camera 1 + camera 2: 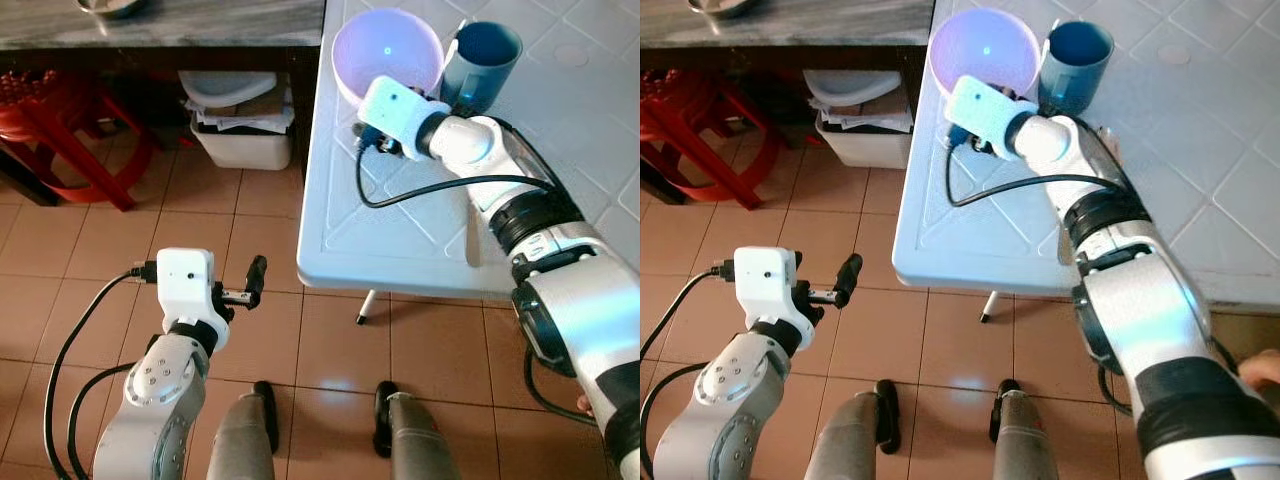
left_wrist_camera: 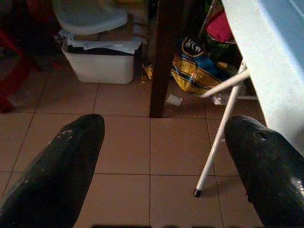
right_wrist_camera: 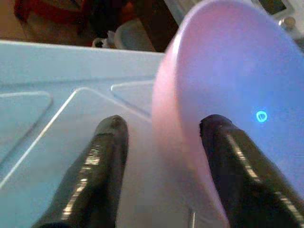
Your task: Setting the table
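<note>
The bowl (image 1: pixel 387 52) sits on the surface (image 1: pixel 400 230) near its far left corner, the cup (image 1: pixel 482 62) just beside it on the right. The right end effector (image 3: pixel 161 156) straddles the bowl's near rim, one finger inside, one outside. Left of the surface, down over the floor (image 1: pixel 250 250), hangs the left end effector (image 1: pixel 255 283). Beyond it, a bin (image 1: pixel 240 120) stands under a counter (image 1: pixel 160 35), stools (image 1: pixel 60 130) further left.

Head eyes look steeply down, sharing the bench (image 1: pixel 400 240); right wrist camera sits close, bowl (image 3: pixel 228 95) rim between its jaws.
</note>
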You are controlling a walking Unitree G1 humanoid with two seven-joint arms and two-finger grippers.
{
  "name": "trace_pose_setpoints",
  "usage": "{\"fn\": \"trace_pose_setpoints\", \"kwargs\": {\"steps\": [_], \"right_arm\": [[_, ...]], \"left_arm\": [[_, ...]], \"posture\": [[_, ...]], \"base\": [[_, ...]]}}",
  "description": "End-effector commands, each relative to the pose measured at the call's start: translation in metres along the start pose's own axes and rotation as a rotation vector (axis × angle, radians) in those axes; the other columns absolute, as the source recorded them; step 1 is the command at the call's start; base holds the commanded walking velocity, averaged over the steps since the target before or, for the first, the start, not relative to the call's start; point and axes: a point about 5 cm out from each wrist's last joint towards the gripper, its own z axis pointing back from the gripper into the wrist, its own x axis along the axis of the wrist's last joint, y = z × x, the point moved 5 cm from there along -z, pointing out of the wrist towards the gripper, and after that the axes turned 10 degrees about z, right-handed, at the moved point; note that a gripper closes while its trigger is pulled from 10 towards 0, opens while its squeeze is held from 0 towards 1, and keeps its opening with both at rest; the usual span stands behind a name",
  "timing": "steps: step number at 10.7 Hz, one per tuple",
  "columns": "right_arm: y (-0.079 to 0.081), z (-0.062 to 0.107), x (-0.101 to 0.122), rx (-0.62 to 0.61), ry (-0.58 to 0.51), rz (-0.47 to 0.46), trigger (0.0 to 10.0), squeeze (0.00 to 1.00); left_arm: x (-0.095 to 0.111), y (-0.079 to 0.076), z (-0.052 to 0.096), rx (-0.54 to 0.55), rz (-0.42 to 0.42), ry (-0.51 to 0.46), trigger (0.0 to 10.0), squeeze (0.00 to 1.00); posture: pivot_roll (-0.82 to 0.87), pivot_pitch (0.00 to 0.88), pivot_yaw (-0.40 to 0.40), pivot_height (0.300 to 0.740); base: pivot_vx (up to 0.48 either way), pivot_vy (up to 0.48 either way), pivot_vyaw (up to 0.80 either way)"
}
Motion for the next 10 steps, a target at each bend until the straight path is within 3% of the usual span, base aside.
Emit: {"fn": "trace_pose_setpoints", "kwargs": {"steps": [1,5,6,7,10], "right_arm": [[-0.003,-0.002,0.007,0.010,-0.019,0.026,0.0,0.00],[-0.002,-0.002,0.009,0.015,-0.036,0.063,0.0,0.00],[0.003,-0.003,0.010,0.028,-0.047,0.031,0.0,0.00],[0.002,-0.004,0.013,0.030,-0.047,0.061,0.0,0.00],[0.006,-0.006,0.014,0.022,-0.047,0.034,0.0,0.00]], "left_arm": [[-0.003,0.004,0.002,0.014,-0.013,0.016,10.0,0.00],[0.002,0.007,-0.004,0.025,-0.009,-0.018,10.0,0.00],[0.004,0.008,-0.008,0.033,-0.009,-0.031,10.0,0.00],[0.013,0.008,-0.015,0.018,-0.021,-0.055,10.0,0.00],[0.014,0.012,-0.020,0.045,-0.007,-0.075,10.0,0.00]], "posture": [[0.13,0.312,0.092,0.740],[0.12,0.277,0.073,0.740],[0.12,0.247,0.060,0.740],[0.11,0.280,0.071,0.740],[0.12,0.219,0.058,0.740]], "base": [[0.000,0.000,0.00],[0.000,0.000,0.00],[0.000,0.000,0.00],[0.000,0.000,0.00],[0.000,0.000,0.00]]}}
